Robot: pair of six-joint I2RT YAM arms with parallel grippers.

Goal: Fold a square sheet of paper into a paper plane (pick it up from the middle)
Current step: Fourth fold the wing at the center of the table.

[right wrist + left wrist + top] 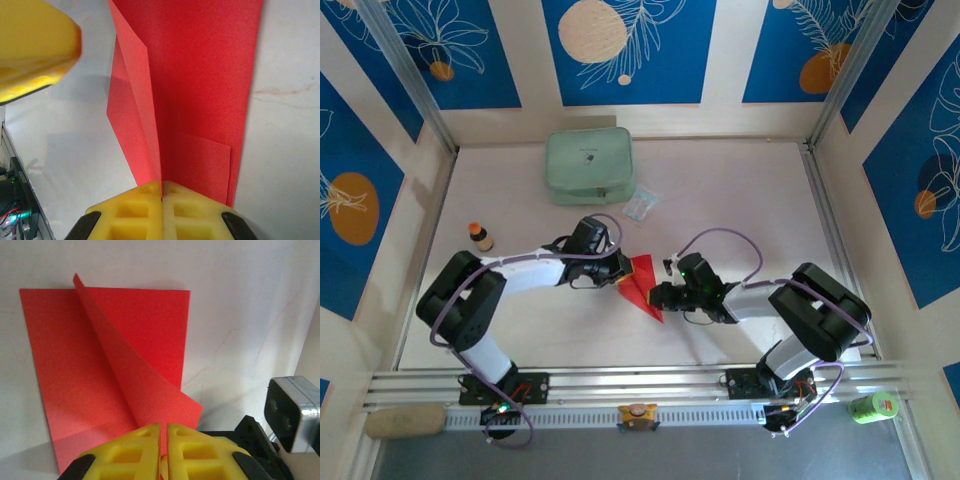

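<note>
pale table (740, 200) bears red paper (644, 283), pouch (588, 165), packet (641, 205), bottle (479, 236).

We note square sheet of paper (642, 283): thin, bright red, matte; partly folded; lies mid-table between the arm ends; from above, narrow pointed outline, tip toward near edge; one flap lifted, curling off lower layer along diagonal crease; flap's edge under closing left gripper (163, 440); raised centre fold nipped, we think, in right gripper (161, 189); small folded corner beside it lies flat.
</note>
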